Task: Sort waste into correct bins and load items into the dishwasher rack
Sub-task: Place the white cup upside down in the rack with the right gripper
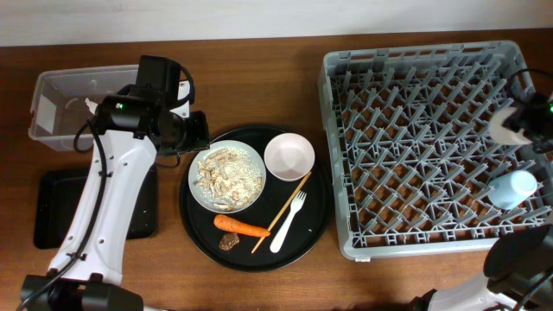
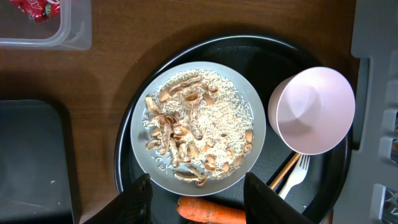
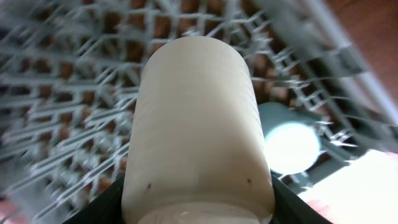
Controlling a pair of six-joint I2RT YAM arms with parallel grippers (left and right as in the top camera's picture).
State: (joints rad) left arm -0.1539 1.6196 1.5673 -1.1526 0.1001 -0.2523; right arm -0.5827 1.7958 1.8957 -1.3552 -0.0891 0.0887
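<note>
My left gripper (image 1: 195, 130) (image 2: 198, 182) is open and empty above the far left edge of the whitish plate (image 1: 226, 177) (image 2: 199, 121), which holds beige food scraps (image 2: 186, 134). The orange carrot (image 1: 240, 226) (image 2: 211, 211), brown lump (image 1: 230, 243), pink bowl (image 1: 289, 157) (image 2: 314, 109), white fork (image 1: 288, 222) (image 2: 297, 177) and chopstick (image 1: 285, 210) (image 2: 283, 171) lie on the round black tray (image 1: 320, 220). The red wrapper (image 2: 37, 7) lies in the clear tub (image 1: 52, 104). My right gripper (image 1: 521, 121) (image 3: 196, 208) is shut on the small white cup (image 1: 504, 128) (image 3: 196, 124) over the grey rack (image 1: 415, 138) (image 3: 56, 93). The light blue cup (image 1: 511, 188) (image 3: 291, 146) stands in the rack.
The shallow black rectangular tray (image 1: 52, 207) (image 2: 31, 162) lies in front of the clear tub, left of the round tray. My left arm crosses over it. The rack fills the table's right side.
</note>
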